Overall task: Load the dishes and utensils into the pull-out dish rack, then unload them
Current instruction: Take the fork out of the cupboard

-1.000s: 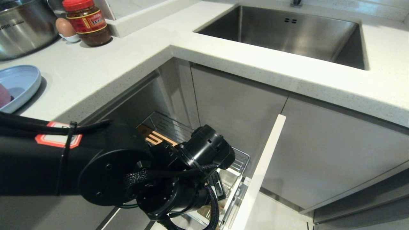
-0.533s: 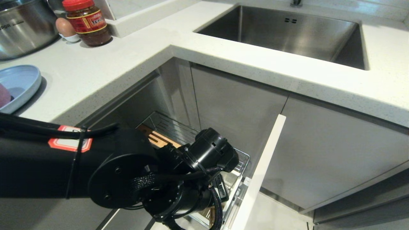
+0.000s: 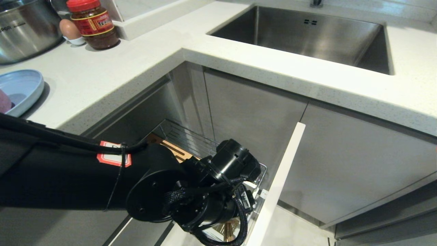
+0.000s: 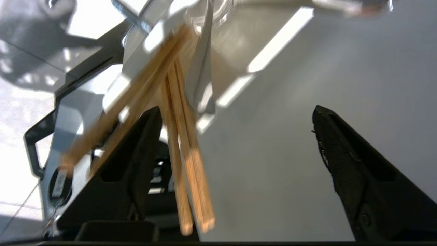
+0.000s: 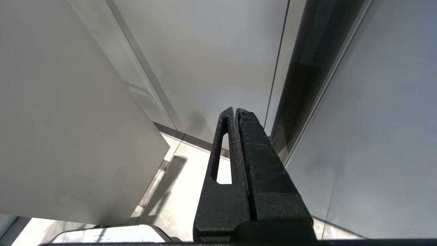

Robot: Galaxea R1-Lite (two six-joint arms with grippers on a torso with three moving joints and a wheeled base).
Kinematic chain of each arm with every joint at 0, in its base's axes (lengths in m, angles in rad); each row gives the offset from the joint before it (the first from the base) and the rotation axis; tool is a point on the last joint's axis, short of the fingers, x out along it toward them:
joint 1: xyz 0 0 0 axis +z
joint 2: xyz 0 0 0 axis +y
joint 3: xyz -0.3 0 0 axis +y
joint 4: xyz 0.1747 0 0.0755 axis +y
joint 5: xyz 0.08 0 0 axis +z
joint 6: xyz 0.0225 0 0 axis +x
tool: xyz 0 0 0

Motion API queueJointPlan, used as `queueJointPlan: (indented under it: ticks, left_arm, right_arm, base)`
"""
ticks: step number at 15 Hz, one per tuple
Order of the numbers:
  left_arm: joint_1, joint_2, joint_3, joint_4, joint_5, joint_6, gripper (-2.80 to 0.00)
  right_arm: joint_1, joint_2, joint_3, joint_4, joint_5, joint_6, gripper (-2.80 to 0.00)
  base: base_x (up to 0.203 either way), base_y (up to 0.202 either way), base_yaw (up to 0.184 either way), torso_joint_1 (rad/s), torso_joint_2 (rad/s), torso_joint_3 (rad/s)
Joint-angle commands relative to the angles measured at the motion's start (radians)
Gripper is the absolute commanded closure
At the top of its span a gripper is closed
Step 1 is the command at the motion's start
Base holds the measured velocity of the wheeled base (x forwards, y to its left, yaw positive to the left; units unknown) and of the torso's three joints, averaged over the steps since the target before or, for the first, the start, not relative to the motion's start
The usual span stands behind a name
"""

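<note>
1. White bench (image 3: pixel 143 65) carries the light-blue plate (image 3: pixel 20 89) at its left edge; below, the pull-out dish rack (image 3: pixel 191 143) stands drawn out.
2. Left claw (image 4: pixel 235 136) gapes wide over the rack, chopsticks (image 4: pixel 181 143) loose beside one finger.
3. Right claw (image 5: pixel 235 112) pressed closed, empty.

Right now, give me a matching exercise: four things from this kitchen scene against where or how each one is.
Things:
1. chopsticks
2. plate
3. left gripper
4. right gripper

States:
A. shut, parked beside cabinet panels
B. on the countertop
C. open, fingers wide apart
D. standing in the rack's clear utensil holder

Pairs: 1-D, 2-B, 3-C, 4-A
</note>
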Motion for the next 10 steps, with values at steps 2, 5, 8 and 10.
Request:
queueJointPlan:
  ticks: [2,5,8,10]
  left_arm:
    - [0.028,0.038,-0.003,-0.029,0.001,0.001,-2.8]
    - [0.047,0.044,-0.005,-0.058,0.001,0.026,-2.8]
    - [0.049,0.051,-0.011,-0.058,-0.001,0.026,-2.8]
    - [0.047,0.053,-0.015,-0.059,-0.022,0.026,-2.8]
  right_arm:
    - [0.0,-0.004,0.0,-0.001,0.0,0.001,0.0]
    - [0.0,-0.004,0.0,-0.001,0.0,0.001,0.0]
    - [0.0,-0.004,0.0,-0.001,0.0,0.001,0.0]
    - [0.0,-0.004,0.0,-0.001,0.0,0.001,0.0]
  base:
    - [0.0,0.0,0.0,0.0,0.0,0.0]
    - [0.0,0.0,0.0,0.0,0.0,0.0]
    - [0.0,0.0,0.0,0.0,0.0,0.0]
    - [0.0,0.0,0.0,0.0,0.0,0.0]
